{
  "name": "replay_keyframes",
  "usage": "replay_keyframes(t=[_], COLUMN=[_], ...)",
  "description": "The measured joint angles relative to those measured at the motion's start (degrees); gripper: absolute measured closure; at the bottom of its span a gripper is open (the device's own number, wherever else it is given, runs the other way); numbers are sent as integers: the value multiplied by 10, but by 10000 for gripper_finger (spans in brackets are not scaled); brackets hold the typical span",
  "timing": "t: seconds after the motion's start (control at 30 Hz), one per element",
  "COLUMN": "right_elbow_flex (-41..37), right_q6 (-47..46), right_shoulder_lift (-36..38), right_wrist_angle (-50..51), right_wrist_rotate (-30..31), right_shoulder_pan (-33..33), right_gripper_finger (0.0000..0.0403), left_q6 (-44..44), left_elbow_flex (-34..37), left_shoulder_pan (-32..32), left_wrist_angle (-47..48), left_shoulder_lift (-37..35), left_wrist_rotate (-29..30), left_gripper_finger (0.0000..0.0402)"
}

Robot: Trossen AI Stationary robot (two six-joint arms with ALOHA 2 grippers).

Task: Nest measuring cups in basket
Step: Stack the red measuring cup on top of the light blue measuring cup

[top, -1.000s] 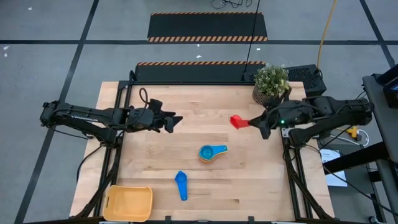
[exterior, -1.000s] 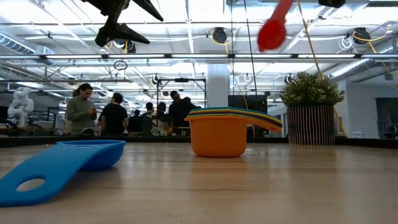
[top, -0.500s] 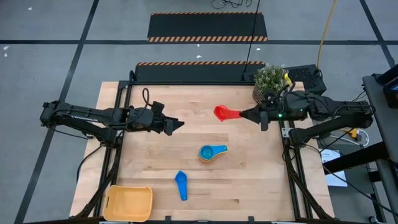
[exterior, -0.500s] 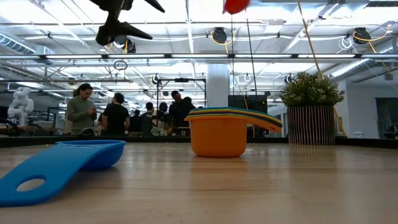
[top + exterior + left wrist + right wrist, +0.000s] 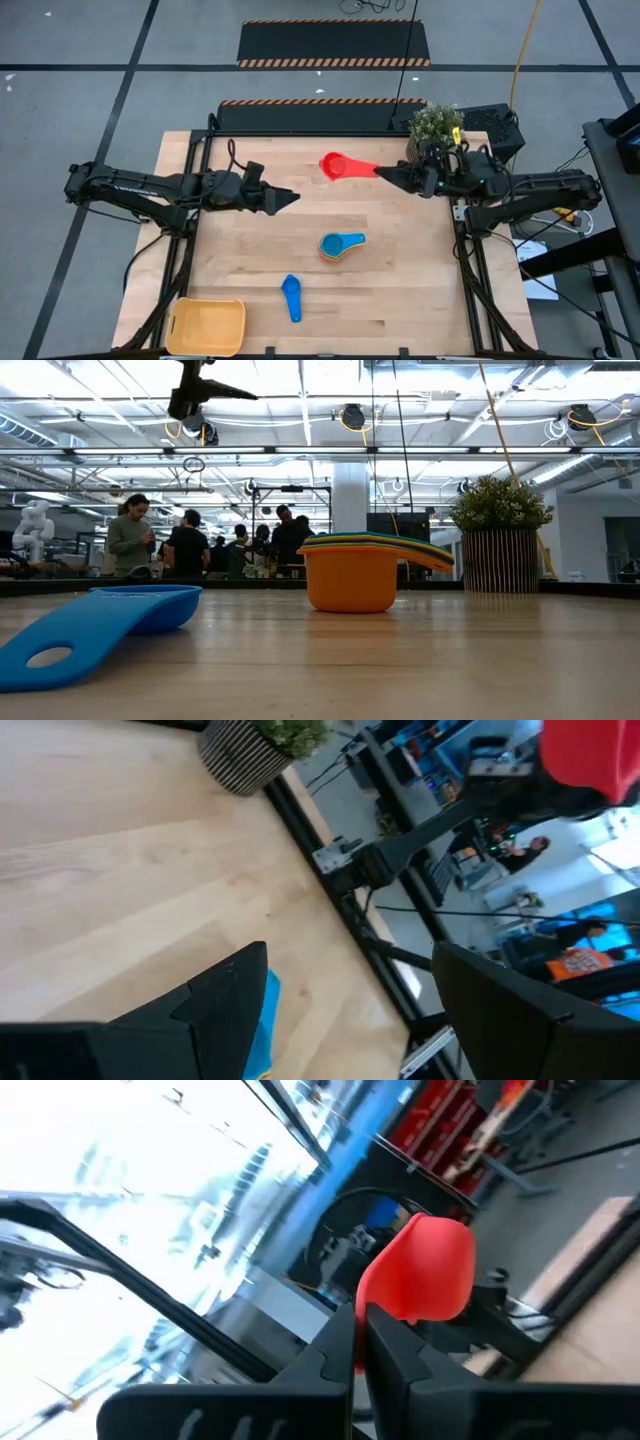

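My right gripper (image 5: 383, 172) is shut on a red measuring cup (image 5: 335, 165), held high over the far middle of the table; in the right wrist view the red cup (image 5: 425, 1270) stands out past the fingers. My left gripper (image 5: 290, 197) hangs open in the air left of the middle and touches nothing; its fingers (image 5: 215, 390) show at the top of the low view. A nested stack of cups (image 5: 340, 245), orange outside and blue on top, stands on the table's middle. A lone blue cup (image 5: 291, 297) lies nearer. The yellow-orange basket (image 5: 207, 327) sits at the near left corner. My right gripper pinches the red cup's handle (image 5: 372, 1315) between its two fingers, which lie along the handle. The fingers come about level from the table's right. The cup is lifted clear, high above the table, with its bowl (image 5: 333, 165) pointing toward the table's left.
A potted plant (image 5: 437, 130) stands at the far right corner, close behind my right gripper. The lone blue cup lies between the stack and the basket. People stand in the room beyond the table (image 5: 160, 540).
My right gripper has carried the red cup up and toward the table's left and far edge; the cup has risen out of the low view. My left gripper has shifted slightly upward and stayed open.
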State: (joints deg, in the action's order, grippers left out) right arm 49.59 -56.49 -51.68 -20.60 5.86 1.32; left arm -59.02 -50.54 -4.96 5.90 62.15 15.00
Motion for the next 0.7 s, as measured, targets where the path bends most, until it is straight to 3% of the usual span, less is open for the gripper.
replay_keyframes(t=[0.27,0.5,0.7], right_elbow_flex=[-95,-145,-152], right_q6=[-37,-74,-80], right_shoulder_lift=[-10,-17,-21], right_wrist_angle=[-198,-245,-246], right_wrist_rotate=[0,-47,-60], right_shoulder_pan=[-2,-2,-2], right_gripper_finger=[403,403,403], left_q6=[18,17,-56], left_elbow_flex=[0,0,0], left_shoulder_pan=[-1,1,15], left_wrist_angle=[-71,-218,-216], left_shoulder_lift=[0,0,0], left_wrist_rotate=[-1,-82,-101], left_gripper_finger=[117,117,117])
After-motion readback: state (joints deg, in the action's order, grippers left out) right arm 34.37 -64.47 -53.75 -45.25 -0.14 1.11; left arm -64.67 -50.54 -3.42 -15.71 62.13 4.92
